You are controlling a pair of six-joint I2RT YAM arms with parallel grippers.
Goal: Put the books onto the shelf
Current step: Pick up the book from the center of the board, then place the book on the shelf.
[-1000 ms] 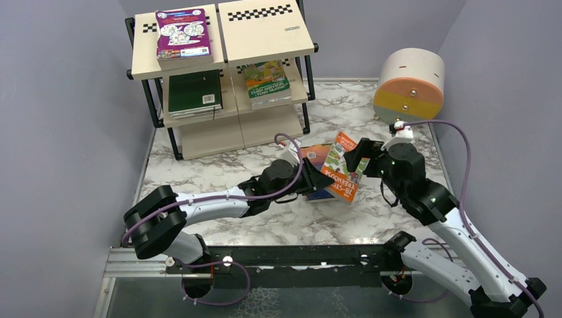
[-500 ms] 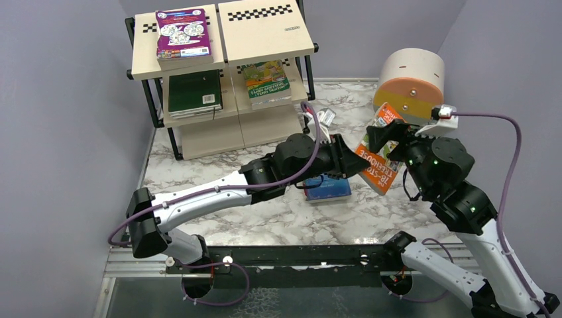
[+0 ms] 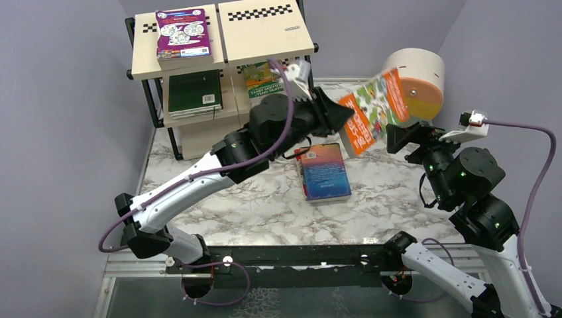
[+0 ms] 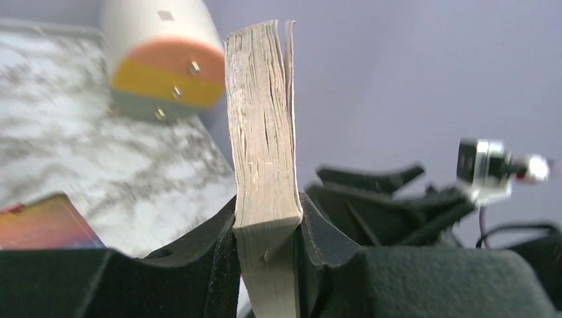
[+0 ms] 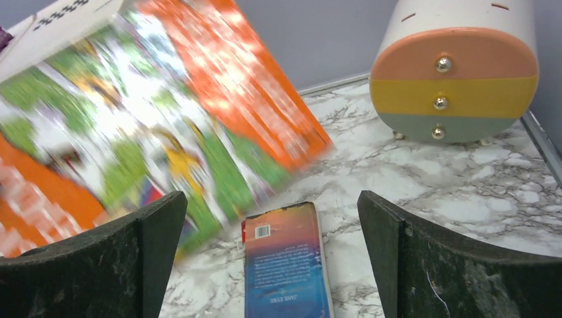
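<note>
Two fingers (image 4: pixel 222 255) of your left gripper (image 3: pixel 339 114) pinch the orange book (image 3: pixel 371 106) by one edge, one pad on each cover. The left wrist view shows its yellowed page block standing upright between the pads.

- Left grip: closed tight on the orange book. The left arm reaches out toward 1 o'clock in the top view.
- Orange book: off the table (image 3: pixel 265 212), tilted, with the cartoon cover facing the top camera. In that view its far end overlaps the drum (image 3: pixel 424 79) at 2 o'clock. Touching or apart: cannot tell.
- Right gripper (image 3: pixel 396 136): jaws spread wide, nothing between them. It sits just at 4 o'clock of the orange book, apart from it. In the right wrist view you see the orange cover blurred at upper left and the drum at upper right.
- Blue book (image 3: pixel 325 171): flat on the marble near the table centre, at 7 o'clock of the held book, with no gripper on it.
- Shelf (image 3: pixel 265 33): at 11 o'clock.
  - The purple book (image 3: pixel 183 33) lies on the top tier, left board.
  - The green book (image 3: pixel 193 93) lies on the middle tier, left.
  - The yellow-green book (image 3: pixel 255 76) lies on the middle tier, right, with the left arm across its near corner.
</note>
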